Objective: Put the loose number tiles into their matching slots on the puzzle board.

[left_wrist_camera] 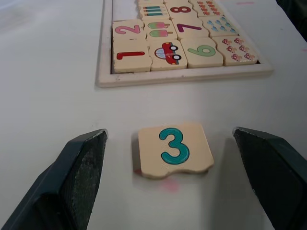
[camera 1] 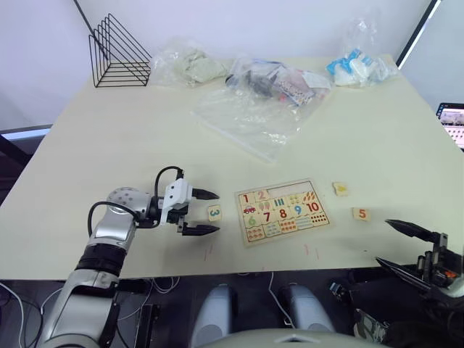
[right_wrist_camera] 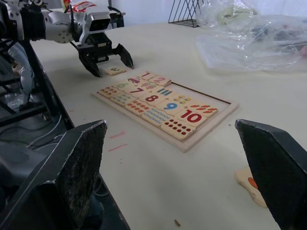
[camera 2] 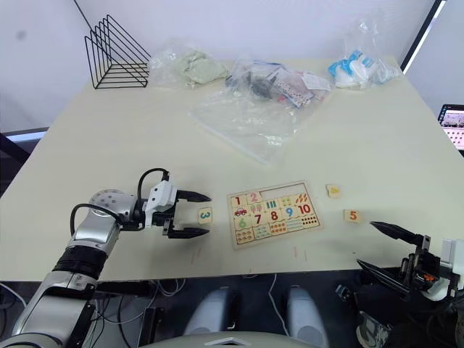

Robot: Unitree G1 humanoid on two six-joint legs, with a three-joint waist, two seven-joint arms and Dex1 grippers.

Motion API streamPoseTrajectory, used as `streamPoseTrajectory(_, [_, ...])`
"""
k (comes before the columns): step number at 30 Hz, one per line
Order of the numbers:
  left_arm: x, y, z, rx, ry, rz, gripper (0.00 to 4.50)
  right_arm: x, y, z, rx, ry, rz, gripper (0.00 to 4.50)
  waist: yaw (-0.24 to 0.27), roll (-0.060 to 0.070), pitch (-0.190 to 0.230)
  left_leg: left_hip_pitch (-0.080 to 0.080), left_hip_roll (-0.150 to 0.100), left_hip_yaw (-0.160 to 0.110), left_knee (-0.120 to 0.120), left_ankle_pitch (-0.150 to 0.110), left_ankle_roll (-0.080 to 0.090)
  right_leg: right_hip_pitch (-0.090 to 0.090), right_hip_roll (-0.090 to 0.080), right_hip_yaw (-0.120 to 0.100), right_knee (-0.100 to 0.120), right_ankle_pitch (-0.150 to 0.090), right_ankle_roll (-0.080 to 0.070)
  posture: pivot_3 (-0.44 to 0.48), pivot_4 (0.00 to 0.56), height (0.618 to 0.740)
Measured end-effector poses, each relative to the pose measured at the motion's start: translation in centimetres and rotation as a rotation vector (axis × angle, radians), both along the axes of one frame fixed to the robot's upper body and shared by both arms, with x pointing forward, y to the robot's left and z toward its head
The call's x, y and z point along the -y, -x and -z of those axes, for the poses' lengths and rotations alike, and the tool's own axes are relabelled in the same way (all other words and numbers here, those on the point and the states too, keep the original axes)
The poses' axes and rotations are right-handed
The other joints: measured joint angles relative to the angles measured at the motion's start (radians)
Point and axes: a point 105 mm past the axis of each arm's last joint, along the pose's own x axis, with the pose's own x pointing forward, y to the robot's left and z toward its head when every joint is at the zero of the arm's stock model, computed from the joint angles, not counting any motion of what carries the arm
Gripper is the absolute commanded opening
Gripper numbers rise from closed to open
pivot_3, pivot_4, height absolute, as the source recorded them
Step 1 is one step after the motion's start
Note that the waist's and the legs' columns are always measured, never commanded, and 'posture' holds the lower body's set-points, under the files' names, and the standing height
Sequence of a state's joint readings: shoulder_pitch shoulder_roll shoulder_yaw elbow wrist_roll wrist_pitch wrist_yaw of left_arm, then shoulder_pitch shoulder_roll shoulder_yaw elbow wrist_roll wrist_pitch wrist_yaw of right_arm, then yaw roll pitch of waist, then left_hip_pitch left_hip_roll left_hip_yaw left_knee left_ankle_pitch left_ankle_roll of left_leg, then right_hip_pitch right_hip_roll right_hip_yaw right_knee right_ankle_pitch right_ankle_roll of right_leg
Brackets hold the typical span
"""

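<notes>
The puzzle board [camera 1: 248,239] lies flat near the table's front edge, with red 1 and pink 2 seated at its left end. A loose tile with a green 3 [camera 1: 214,212] rests on the table just left of the board. My left gripper [camera 1: 216,212] is open, one finger on each side of that tile, low over the table; in the left wrist view the tile [left_wrist_camera: 175,149] lies between the fingers [left_wrist_camera: 80,168] without touching them. Right of the board lie a tile with a yellow mark [camera 1: 340,188] and an orange 5 tile [camera 1: 360,214]. My right gripper [camera 1: 383,243] hangs open over the table's front edge.
Clear plastic bags [camera 1: 250,116] spread across the table behind the board, with more filled bags [camera 1: 187,65] along the far edge. A black wire rack [camera 1: 119,54] stands at the back left. A bag with blue and white items [camera 1: 359,67] sits at the back right.
</notes>
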State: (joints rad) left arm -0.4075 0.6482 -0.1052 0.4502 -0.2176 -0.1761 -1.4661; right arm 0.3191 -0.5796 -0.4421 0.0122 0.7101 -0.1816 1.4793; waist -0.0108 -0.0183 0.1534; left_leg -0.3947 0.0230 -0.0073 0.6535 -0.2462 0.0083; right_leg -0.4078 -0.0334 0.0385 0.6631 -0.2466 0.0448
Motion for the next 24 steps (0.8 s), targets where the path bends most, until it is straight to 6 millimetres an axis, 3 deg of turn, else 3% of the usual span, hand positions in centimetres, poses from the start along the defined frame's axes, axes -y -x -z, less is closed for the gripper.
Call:
streamPoseTrajectory(1, [0.0, 0.0, 0.0, 0.001, 0.0, -0.002, 4.46, 0.0, 0.0, 0.0, 0.001, -0.001, 0.002, 4.5, 0.0, 0.0, 0.0, 0.0, 0.0, 0.0, 0.0, 0.0, 0.0, 0.0, 0.0, 0.0, 0.0, 0.0, 0.0, 0.0, 0.15, 0.74])
streamPoseTrajectory(4, [0.1, 0.0, 0.0, 0.002, 0.0, -0.004, 3.6, -0.1, 0.0, 0.0, 0.005, -0.003, 0.004, 4.5, 0.001, 0.0, 0.0, 0.0, 0.0, 0.0, 0.0, 0.0, 0.0, 0.0, 0.0, 0.0, 0.0, 0.0, 0.0, 0.0, 0.15, 0.74])
streamPoseTrajectory(8, [0.0, 0.3, 0.1, -0.002, 0.0, -0.009, 1.65, -0.1, -0.1, 0.0, 0.009, -0.003, 0.005, 4.5, -0.001, 0.0, 0.0, 0.0, 0.0, 0.0, 0.0, 0.0, 0.0, 0.0, 0.0, 0.0, 0.0, 0.0, 0.0, 0.0, 0.15, 0.74])
streamPoseTrajectory(19, [0.0, 1.7, 0.2, -0.05, 0.048, -0.111, 1.54, -0.4, -0.5, -0.2, 0.024, -0.005, -0.011, 4.5, -0.001, 0.0, 0.0, 0.0, 0.0, 0.0, 0.0, 0.0, 0.0, 0.0, 0.0, 0.0, 0.0, 0.0, 0.0, 0.0, 0.15, 0.74])
streamPoseTrajectory(24, [-0.1, 2.0, -0.5, -0.04, 0.108, -0.416, 1.54, -0.4, -0.6, -0.2, 0.032, -0.001, -0.02, 4.5, -0.001, 0.0, 0.0, 0.0, 0.003, -0.003, 0.0, 0.0, 0.0, 0.0, -0.001, 0.001, 0.0, 0.0, 0.0, 0.0, 0.15, 0.74])
